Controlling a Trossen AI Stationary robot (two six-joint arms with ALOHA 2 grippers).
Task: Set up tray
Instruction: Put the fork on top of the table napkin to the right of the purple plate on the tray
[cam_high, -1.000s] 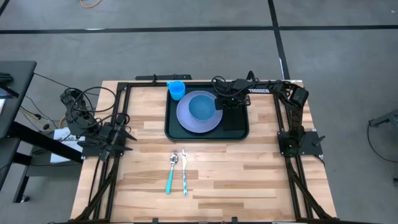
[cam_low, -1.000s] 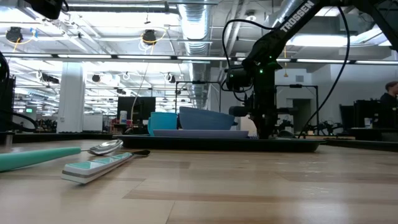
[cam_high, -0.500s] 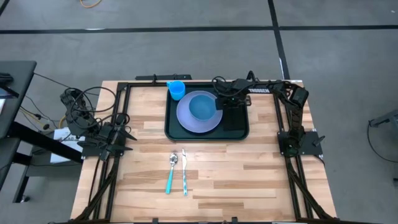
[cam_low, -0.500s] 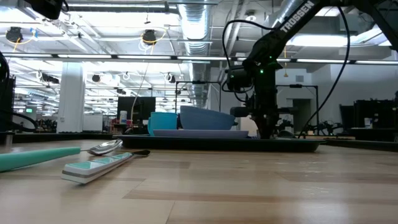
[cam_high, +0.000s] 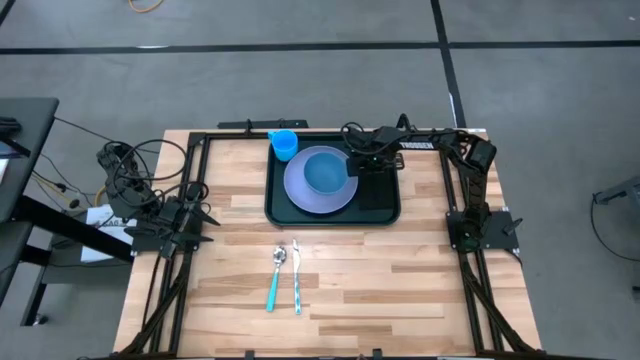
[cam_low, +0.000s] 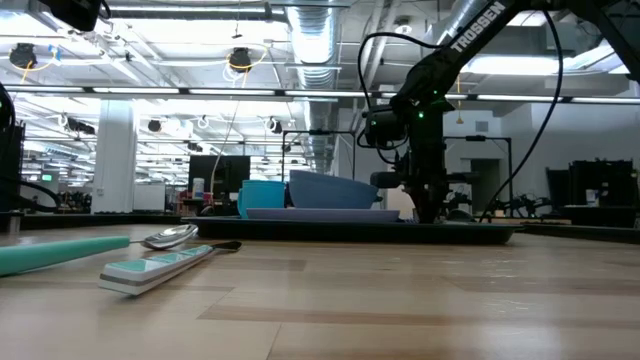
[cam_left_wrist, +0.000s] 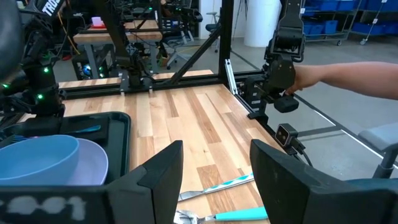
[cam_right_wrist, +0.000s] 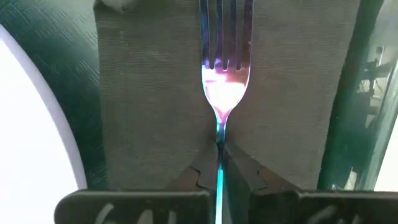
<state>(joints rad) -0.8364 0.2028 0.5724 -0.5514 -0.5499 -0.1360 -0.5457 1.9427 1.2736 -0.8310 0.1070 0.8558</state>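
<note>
The dark tray sits at the table's far middle. It carries a lavender plate with a blue bowl on it, and a grey-black napkin along the tray's right side. A blue cup stands at the tray's far left corner. My right gripper is low over the napkin, shut on a fork with a teal handle. My left gripper waits open at the table's left edge. My right gripper pinches the fork by its thin teal handle, just behind the neck, between its two fingertips. The fingers come from above. The tines point away from the fingers and lie along the napkin's length; whether they rest on it, I cannot tell.
A teal-handled spoon and a pale knife lie side by side on the bare wood near the table's near middle. The arm frames stand at the left and right edges. A person's arm shows beyond the table in the left wrist view.
</note>
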